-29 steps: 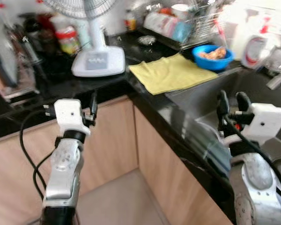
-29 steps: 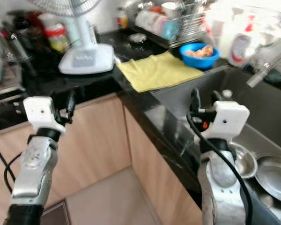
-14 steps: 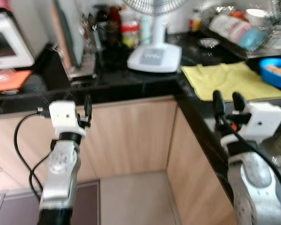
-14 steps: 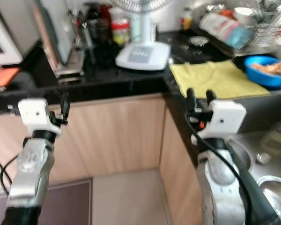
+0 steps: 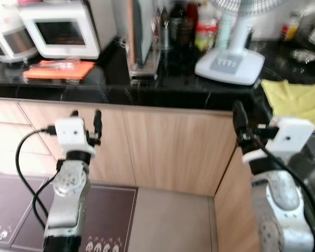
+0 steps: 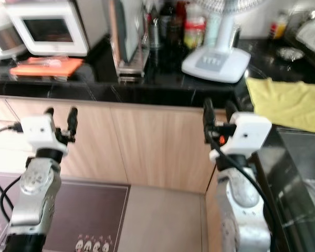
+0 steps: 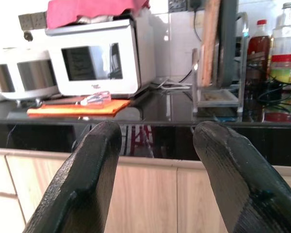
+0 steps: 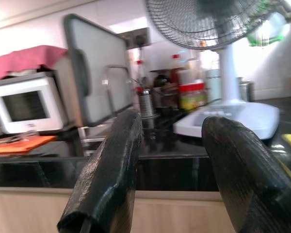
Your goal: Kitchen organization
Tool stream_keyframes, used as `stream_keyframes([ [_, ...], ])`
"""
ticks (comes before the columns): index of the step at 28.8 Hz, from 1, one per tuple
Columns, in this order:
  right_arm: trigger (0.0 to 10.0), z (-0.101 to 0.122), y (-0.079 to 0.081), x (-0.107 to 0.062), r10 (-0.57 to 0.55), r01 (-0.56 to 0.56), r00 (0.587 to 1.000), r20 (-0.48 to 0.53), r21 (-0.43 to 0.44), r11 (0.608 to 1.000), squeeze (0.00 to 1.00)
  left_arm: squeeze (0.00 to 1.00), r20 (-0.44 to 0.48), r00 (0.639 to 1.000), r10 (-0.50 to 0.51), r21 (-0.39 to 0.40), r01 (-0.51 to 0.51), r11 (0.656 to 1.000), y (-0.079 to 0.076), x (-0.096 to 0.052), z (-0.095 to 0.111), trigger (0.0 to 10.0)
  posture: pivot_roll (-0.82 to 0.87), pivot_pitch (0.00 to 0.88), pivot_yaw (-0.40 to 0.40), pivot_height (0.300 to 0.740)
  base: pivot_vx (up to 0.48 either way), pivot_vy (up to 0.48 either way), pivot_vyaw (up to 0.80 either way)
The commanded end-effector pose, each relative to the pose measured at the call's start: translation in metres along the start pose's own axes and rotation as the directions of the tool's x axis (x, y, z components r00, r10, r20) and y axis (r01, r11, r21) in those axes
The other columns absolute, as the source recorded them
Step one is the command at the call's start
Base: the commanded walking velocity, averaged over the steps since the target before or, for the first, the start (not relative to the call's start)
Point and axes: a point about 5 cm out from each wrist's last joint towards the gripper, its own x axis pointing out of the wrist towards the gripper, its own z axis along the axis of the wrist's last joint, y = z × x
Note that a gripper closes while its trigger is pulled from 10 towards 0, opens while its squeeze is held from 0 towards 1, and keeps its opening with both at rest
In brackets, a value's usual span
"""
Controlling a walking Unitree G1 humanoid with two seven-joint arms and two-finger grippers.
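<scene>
Facing a black table (image 5: 163, 97) with wooden cabinet fronts below, both tools are raised in the air short of its edge, and neither has hold of anything. The left tool (image 5: 85, 122) has its two black fingers (image 7: 82, 179) spread apart with only air between them. Beyond it on the table stands a white microwave (image 7: 97, 60) with a red cloth on top, and an orange board (image 7: 77, 108) lies just in front of that. The right tool (image 6: 216, 116) is likewise spread wide and empty. Ahead of it stand a rack holding upright cutting boards (image 8: 94, 94), a cluster of bottles and jars (image 8: 186, 92), and a white fan (image 5: 233, 52) on its broad base. Off to this tool's right side a yellow cloth (image 6: 291, 102) lies flat on the table. Below the left tool a dark mat (image 6: 79, 210) covers the floor.
</scene>
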Motion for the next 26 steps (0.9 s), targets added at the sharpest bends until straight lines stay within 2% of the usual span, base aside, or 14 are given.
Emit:
stream_keyframes([
  [1, 10.0, -0.0006, -0.0057, -0.0001, -0.020, 0.020, 1.000, -0.008, 0.005, 1.000, 0.00, 0.00, -0.002, 1.000, -0.003, 0.007, 0.003, 1.000, -0.0020, 0.0012, 0.0013, 10.0, -0.05, 0.000, 0.007, 0.740, 0.000, 0.480, 0.00],
  [12, 10.0, -0.0019, -0.0083, 0.0002, -0.020, 0.020, 1.000, -0.015, 0.010, 1.000, 0.00, 0.00, -0.003, 1.000, -0.005, 0.001, 0.005, 1.000, -0.0039, 0.0010, 0.0009, 10.0, -0.05, 0.000, 0.005, 0.740, 0.000, 0.480, 0.00],
  [14, 10.0, -0.0015, -0.0069, 0.0007, -0.004, 0.004, 1.000, -0.010, -0.013, 1.000, 0.00, 0.00, -0.004, 1.000, -0.004, 0.001, 0.004, 1.000, -0.0040, 0.0008, 0.0011, 10.0, -0.05, 0.000, 0.003, 0.740, 0.000, 0.480, 0.00],
  [17, 10.0, -0.0004, -0.0062, 0.0015, 0.000, -0.001, 1.000, -0.002, -0.047, 0.999, 0.00, 0.00, -0.003, 1.000, -0.004, 0.001, 0.004, 1.000, -0.0041, 0.0007, 0.0014, 10.0, -0.05, 0.000, 0.003, 0.740, 0.000, 0.480, 0.80],
  [20, 10.0, -0.0016, -0.0069, 0.0021, -0.009, 0.008, 1.000, -0.008, -0.033, 0.999, 0.00, 0.00, -0.003, 1.000, -0.005, 0.000, 0.005, 1.000, -0.0043, 0.0009, 0.0015, 10.0, -0.05, 0.000, 0.003, 0.740, 0.000, 0.480, 0.80],
  [22, 10.0, -0.0028, -0.0090, 0.0021, -0.026, 0.026, 1.000, -0.011, 0.001, 1.000, 0.00, 0.00, -0.003, 1.000, -0.006, -0.001, 0.006, 1.000, -0.0048, 0.0012, 0.0016, 10.0, -0.05, 0.000, 0.003, 0.740, 0.000, 0.480, 0.00],
  [26, 10.0, -0.0025, -0.0104, 0.0023, -0.029, 0.029, 1.000, -0.011, -0.008, 1.000, 0.00, 0.00, -0.005, 1.000, -0.008, -0.004, 0.008, 1.000, -0.0059, 0.0015, 0.0015, 10.0, -0.05, 0.000, 0.004, 0.740, 0.000, 0.480, 0.00],
])
